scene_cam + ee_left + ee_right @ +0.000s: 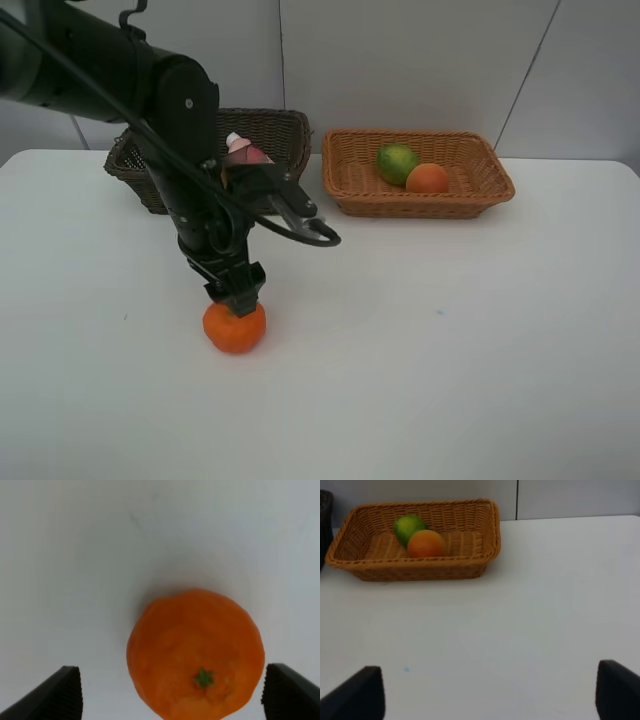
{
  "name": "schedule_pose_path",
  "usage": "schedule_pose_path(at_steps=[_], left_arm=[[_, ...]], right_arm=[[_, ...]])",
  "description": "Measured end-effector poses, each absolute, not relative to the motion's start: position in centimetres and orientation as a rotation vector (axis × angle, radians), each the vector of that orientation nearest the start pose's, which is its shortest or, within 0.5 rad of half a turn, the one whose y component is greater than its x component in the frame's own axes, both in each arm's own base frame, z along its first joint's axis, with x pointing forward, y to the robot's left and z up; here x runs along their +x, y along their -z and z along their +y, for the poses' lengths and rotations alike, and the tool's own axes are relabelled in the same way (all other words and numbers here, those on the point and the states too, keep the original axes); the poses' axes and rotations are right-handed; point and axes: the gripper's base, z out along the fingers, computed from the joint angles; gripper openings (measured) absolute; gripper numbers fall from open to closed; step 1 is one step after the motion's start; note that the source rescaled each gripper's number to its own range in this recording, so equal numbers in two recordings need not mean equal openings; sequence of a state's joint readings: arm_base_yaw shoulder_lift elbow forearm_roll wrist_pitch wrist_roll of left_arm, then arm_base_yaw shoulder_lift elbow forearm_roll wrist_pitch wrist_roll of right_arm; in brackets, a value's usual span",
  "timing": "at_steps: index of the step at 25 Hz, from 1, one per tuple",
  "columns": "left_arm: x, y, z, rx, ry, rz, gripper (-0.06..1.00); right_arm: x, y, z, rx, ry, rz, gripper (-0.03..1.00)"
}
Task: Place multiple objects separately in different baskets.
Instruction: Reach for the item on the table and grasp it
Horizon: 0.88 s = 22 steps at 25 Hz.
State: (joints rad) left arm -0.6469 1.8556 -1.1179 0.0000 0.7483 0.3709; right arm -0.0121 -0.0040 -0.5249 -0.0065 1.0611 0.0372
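An orange mandarin [235, 328] [195, 652] lies on the white table, left of centre and toward the front. My left gripper [237, 296] [175, 695] hangs straight down over it, open, with one fingertip [65, 690] on each side and a gap to the fruit. The light tan basket [420, 203] [410, 572] at the back holds a green oval fruit [397, 162] [407, 526] and a red-yellow peach [428, 179] [426, 543]. A small pink bottle [241, 149] shows in the dark brown basket [285, 130], which the left arm partly hides. My right gripper [487, 695] is open over bare table.
The two baskets stand side by side along the table's back edge, close to the wall. A black cable loop [318, 236] hangs off the left arm. White tabletop [450, 330] stretches across the front and right.
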Motion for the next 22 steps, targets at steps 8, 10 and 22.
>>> schedule_pose_path(at_steps=[8, 10, 22], left_arm=[[26.83, -15.19, -21.07, 1.622, 0.018, 2.478, 0.93], [26.93, -15.45, -21.15, 1.7, 0.009, 2.433, 0.93], [27.01, -15.69, -21.26, 2.132, -0.034, 2.069, 0.94]], right_arm=[[-0.85, -28.41, -0.04, 0.05, -0.008, 2.015, 0.79], [-0.85, -28.41, -0.04, 0.05, -0.008, 2.015, 0.79], [-0.85, -28.41, -0.04, 0.05, -0.008, 2.015, 0.79]])
